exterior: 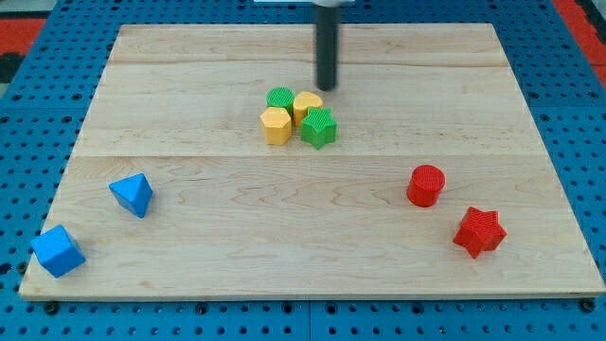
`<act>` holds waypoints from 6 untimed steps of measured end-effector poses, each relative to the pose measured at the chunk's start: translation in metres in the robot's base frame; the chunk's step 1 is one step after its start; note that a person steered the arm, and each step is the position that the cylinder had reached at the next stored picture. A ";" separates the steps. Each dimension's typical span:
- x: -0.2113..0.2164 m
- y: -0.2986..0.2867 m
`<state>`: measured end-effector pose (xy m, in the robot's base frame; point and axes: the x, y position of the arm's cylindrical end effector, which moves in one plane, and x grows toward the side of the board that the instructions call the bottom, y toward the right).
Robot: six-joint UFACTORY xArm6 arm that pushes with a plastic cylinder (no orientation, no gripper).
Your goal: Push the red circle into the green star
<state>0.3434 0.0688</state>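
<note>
The red circle stands at the board's right, below the middle. The green star sits near the board's centre, in a tight cluster with a green circle, a yellow heart-like block and a yellow hexagon. My tip is just above and to the right of this cluster, close to the yellow heart-like block and far up and left of the red circle.
A red star lies just below and right of the red circle. A blue triangle and a blue cube-like block sit at the lower left. The wooden board rests on a blue pegboard.
</note>
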 end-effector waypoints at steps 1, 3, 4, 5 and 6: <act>0.084 0.093; 0.170 0.088; 0.159 0.023; 0.125 -0.003; 0.107 -0.036</act>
